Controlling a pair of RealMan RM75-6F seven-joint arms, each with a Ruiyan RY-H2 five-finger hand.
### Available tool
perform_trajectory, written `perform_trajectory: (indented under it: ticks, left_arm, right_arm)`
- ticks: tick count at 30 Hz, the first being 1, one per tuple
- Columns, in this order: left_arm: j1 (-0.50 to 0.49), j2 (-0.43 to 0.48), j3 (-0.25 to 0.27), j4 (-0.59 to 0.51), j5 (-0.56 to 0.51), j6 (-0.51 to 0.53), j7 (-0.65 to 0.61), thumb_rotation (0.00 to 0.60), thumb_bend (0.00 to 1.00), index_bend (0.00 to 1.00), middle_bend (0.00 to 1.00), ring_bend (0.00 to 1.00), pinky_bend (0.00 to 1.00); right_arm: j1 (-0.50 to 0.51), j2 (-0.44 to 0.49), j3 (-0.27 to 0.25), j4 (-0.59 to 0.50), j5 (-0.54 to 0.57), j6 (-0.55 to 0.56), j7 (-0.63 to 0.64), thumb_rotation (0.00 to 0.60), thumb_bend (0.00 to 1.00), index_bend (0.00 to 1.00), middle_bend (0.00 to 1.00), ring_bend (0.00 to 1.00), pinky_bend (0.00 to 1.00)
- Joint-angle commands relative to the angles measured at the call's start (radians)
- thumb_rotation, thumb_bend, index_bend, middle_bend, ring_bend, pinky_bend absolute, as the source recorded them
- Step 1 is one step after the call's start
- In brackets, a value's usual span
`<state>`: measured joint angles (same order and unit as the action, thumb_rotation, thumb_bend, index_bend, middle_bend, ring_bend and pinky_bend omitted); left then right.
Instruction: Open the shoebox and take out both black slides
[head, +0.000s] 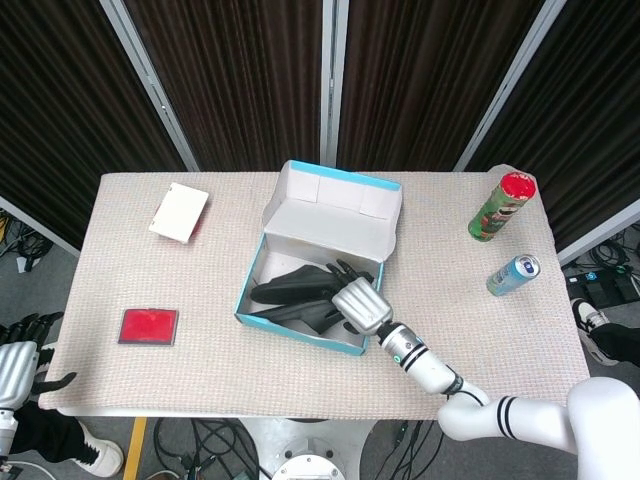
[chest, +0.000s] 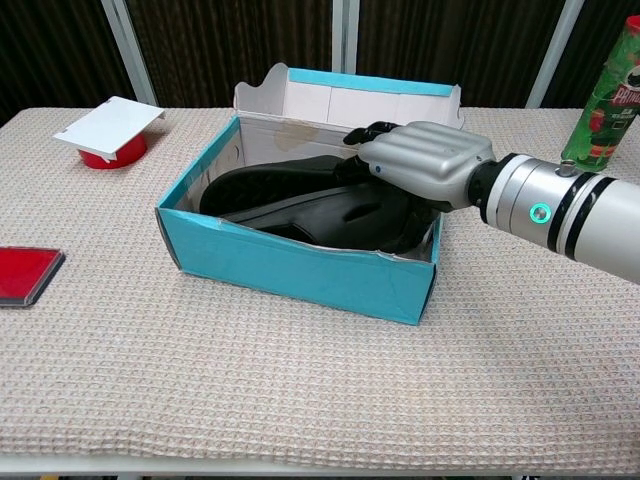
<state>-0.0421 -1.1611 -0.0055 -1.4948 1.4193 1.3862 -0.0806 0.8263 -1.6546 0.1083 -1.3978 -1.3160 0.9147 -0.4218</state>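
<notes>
Inside the open shoebox (chest: 300, 268), where both slides (chest: 300, 200) lie stacked, our right hand (chest: 420, 165) is curled over the upper one, though we cannot tell if it grips, while our left hand (head: 15, 365) waits empty with fingers spread, off the table (head: 300, 370).

The right hand (chest: 420, 165) hides its own fingertips and part of the black slides (chest: 300, 200) beneath it.

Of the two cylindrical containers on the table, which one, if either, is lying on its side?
Neither; the small blue-and-silver drink can and the tall green chip tube with red lid both stand upright.
</notes>
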Motion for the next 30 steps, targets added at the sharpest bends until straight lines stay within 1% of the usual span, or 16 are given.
perform_trajectory:
  ticks: [1, 2, 3, 5, 6, 8, 10, 14, 20, 22, 25, 27, 30]
  left_arm:
    - [-0.001, 0.000, -0.001, 0.000, 0.001, 0.001, -0.001, 0.600, 0.06, 0.15, 0.17, 0.09, 0.14]
    - [0.000, 0.000, -0.001, 0.000, 0.002, 0.002, 0.000, 0.600, 0.06, 0.15, 0.17, 0.09, 0.14]
    - [0.000, 0.001, 0.000, -0.001, 0.003, 0.003, 0.000, 0.600, 0.06, 0.15, 0.17, 0.09, 0.14]
    - [0.000, 0.002, 0.000, -0.003, 0.004, 0.003, 0.001, 0.600, 0.06, 0.15, 0.17, 0.09, 0.14]
    - [0.001, 0.003, 0.001, -0.004, 0.003, 0.004, 0.000, 0.600, 0.06, 0.15, 0.17, 0.09, 0.14]
    - [0.002, 0.004, 0.001, -0.005, 0.002, 0.005, -0.001, 0.600, 0.06, 0.15, 0.17, 0.09, 0.14]
    - [0.002, 0.006, 0.000, -0.009, 0.000, 0.004, 0.002, 0.600, 0.06, 0.15, 0.17, 0.09, 0.14]
    - [0.000, 0.010, -0.001, -0.017, 0.001, 0.004, 0.011, 0.600, 0.06, 0.15, 0.17, 0.09, 0.14]
    - [-0.008, 0.016, -0.008, -0.023, 0.001, 0.002, 0.022, 0.600, 0.06, 0.15, 0.17, 0.09, 0.14]
    - [-0.014, 0.019, -0.012, -0.026, 0.005, 0.001, 0.025, 0.600, 0.06, 0.15, 0.17, 0.09, 0.14]
    - [-0.023, 0.021, -0.017, -0.028, 0.014, 0.002, 0.028, 0.600, 0.06, 0.15, 0.17, 0.09, 0.14]
    - [-0.029, 0.024, -0.019, -0.032, 0.019, 0.002, 0.032, 0.600, 0.06, 0.15, 0.17, 0.09, 0.14]
    - [-0.040, 0.027, -0.023, -0.041, 0.028, 0.000, 0.040, 0.600, 0.06, 0.15, 0.17, 0.09, 0.14]
  right_arm:
    - [0.006, -0.031, 0.001, 0.042, -0.025, 0.022, -0.013, 0.600, 0.22, 0.46, 0.46, 0.06, 0.00]
    - [0.008, -0.039, 0.004, 0.056, -0.034, 0.031, -0.011, 0.600, 0.26, 0.50, 0.48, 0.08, 0.00]
    - [0.011, -0.049, 0.011, 0.076, -0.050, 0.045, -0.002, 0.600, 0.34, 0.57, 0.52, 0.12, 0.00]
    - [0.018, -0.058, 0.020, 0.103, -0.076, 0.064, 0.021, 0.600, 0.41, 0.65, 0.56, 0.17, 0.00]
    - [0.023, -0.060, 0.028, 0.118, -0.090, 0.075, 0.041, 0.600, 0.44, 0.68, 0.58, 0.19, 0.00]
    - [0.031, -0.054, 0.037, 0.129, -0.107, 0.080, 0.073, 0.600, 0.46, 0.71, 0.60, 0.20, 0.00]
    - [0.039, -0.038, 0.051, 0.127, -0.115, 0.080, 0.105, 0.600, 0.47, 0.73, 0.61, 0.21, 0.00]
    - [0.043, 0.002, 0.079, 0.088, -0.114, 0.086, 0.162, 0.600, 0.47, 0.73, 0.61, 0.21, 0.00]
    - [0.009, 0.103, 0.119, -0.029, -0.102, 0.132, 0.276, 0.600, 0.47, 0.73, 0.61, 0.21, 0.00]
    - [-0.021, 0.151, 0.125, -0.072, -0.102, 0.168, 0.316, 0.600, 0.46, 0.73, 0.61, 0.21, 0.00]
    - [-0.087, 0.236, 0.119, -0.141, -0.087, 0.218, 0.378, 0.600, 0.46, 0.73, 0.61, 0.21, 0.00]
    - [-0.142, 0.300, 0.110, -0.192, -0.048, 0.233, 0.438, 0.600, 0.46, 0.73, 0.61, 0.21, 0.00]
    - [-0.213, 0.384, 0.096, -0.247, 0.024, 0.223, 0.547, 0.600, 0.45, 0.72, 0.61, 0.21, 0.00]
